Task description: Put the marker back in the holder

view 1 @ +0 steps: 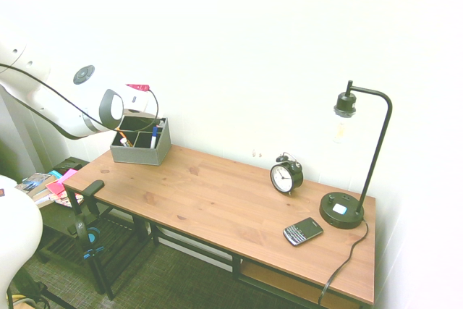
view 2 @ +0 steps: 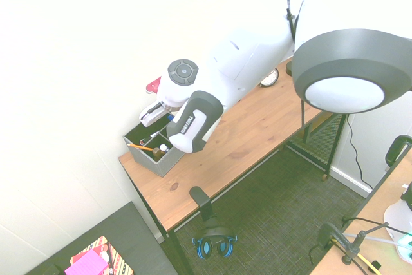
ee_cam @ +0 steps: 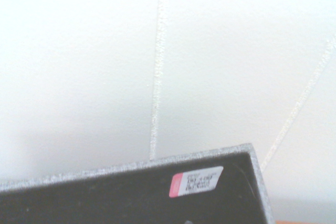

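First exterior view: holder (view 1: 141, 142) at the tabletop's (view 1: 217, 208) far left corner; marker (view 1: 153, 136) inside, upright, blue end up, long axis near vertical. Claw hidden behind the wrist; spread or pressed together, cannot tell.

Second exterior view: arm close above holder (view 2: 153, 154); might nudge it off the edge.

Wrist view: only the holder's rim (ee_cam: 131, 166).

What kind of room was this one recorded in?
Probably a study or home office: a wooden desk against a white wall carries a lamp, an alarm clock, a phone and a pen holder.
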Motion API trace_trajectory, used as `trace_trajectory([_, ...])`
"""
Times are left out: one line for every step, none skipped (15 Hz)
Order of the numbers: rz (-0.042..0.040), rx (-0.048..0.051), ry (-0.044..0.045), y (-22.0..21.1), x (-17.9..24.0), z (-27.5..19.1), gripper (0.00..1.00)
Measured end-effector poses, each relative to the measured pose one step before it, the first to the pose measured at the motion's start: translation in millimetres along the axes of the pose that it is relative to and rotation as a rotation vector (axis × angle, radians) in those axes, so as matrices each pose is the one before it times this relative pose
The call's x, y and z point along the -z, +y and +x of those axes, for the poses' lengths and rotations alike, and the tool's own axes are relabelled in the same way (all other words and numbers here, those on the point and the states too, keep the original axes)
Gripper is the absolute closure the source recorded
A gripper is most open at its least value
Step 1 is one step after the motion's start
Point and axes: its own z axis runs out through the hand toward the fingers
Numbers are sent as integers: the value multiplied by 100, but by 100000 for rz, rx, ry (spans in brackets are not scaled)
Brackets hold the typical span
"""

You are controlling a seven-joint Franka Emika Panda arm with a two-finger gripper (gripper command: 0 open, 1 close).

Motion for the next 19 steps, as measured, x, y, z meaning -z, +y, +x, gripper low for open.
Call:
trace_trajectory([-4498, -307, -2832, -313, 811, 720, 0])
trace_trajectory([-5043, 475, -3453, -211, 1201, 1026, 0])
trace_trajectory([-5824, 1192, -3278, 218, 1365, 1202, 0])
trace_trajectory([-5716, 1677, -3028, 461, 1366, 1323, 0])
trace_trajectory([-5400, 1235, -3485, 703, 1477, 1373, 0])
trace_trajectory([-4816, 775, -3971, 912, 1435, 1215, 0])
trace_trajectory([-3911, 820, -4758, 1038, 1298, 1101, 0])
trace_trajectory([-2867, 1008, -5386, 1133, 1119, 1043, 0])
trace_trajectory([-2636, 901, -6127, 1509, 832, 1133, 0])
trace_trajectory([-2836, 489, -5970, 1857, 476, 1316, 0])
trace_trajectory([-2604, -328, -5852, 2069, 182, 1551, 0])
trace_trajectory([-1841, -1255, -3987, 2150, 128, 1858, 0])
trace_trajectory([-747, -2079, -2405, 1958, 218, 1728, 0])
trace_trajectory([-128, -1366, -1656, 1443, 518, 1039, 0])
trace_trajectory([-74, -487, -1226, 1044, 853, 384, 0])
trace_trajectory([-44, 467, -222, 643, 1047, -202, 0])
trace_trajectory([233, 488, 536, 414, 798, -343, 0])
trace_trajectory([-156, 235, 294, 374, 558, -270, 0])
trace_trajectory([-777, -270, -326, 507, 435, -23, 0])
